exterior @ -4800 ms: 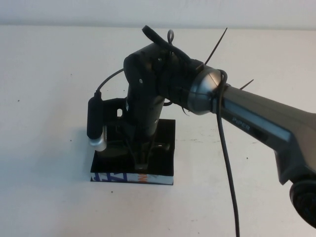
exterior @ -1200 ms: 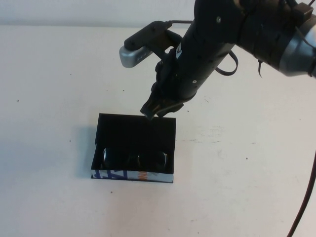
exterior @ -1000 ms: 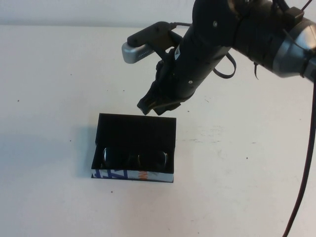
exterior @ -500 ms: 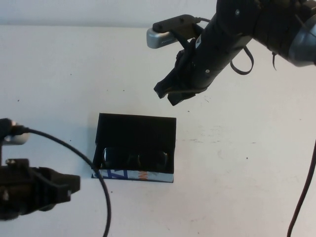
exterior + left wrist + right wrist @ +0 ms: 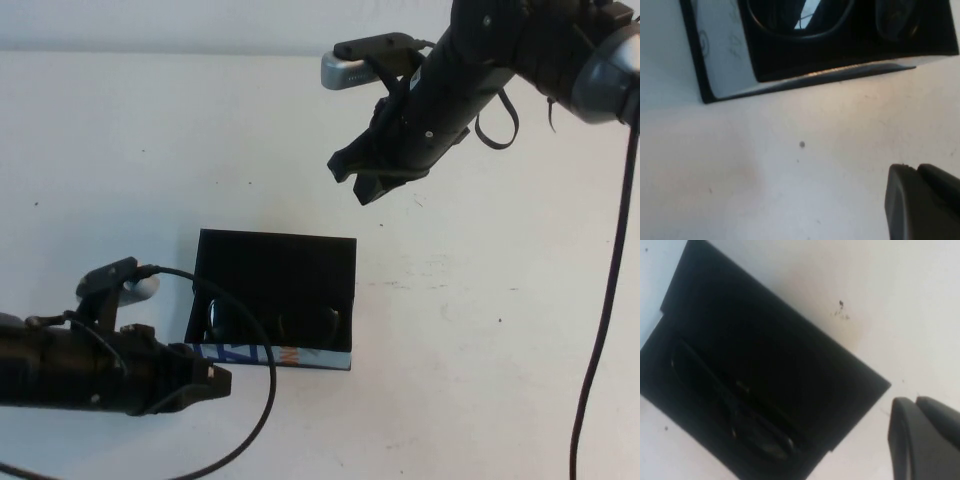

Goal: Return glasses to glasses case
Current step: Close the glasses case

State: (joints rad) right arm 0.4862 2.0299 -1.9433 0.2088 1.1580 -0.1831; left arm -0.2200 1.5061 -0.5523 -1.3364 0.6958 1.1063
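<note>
The glasses (image 5: 272, 322) lie inside the open glasses case (image 5: 275, 262) at frame centre. Right gripper (image 5: 362, 172) hovers upper right, fingers pressed together; left gripper (image 5: 210, 383) sits lower left, fingers likewise together. The light, stiff flap should be lifted by its far edge.

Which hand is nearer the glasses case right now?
Left. The left hand sits at the glasses case's near printed corner; the right hand hangs beyond its far edge.

right claw (image 5: 362, 178) withdrawn, left claw (image 5: 215, 383) arrived
</note>
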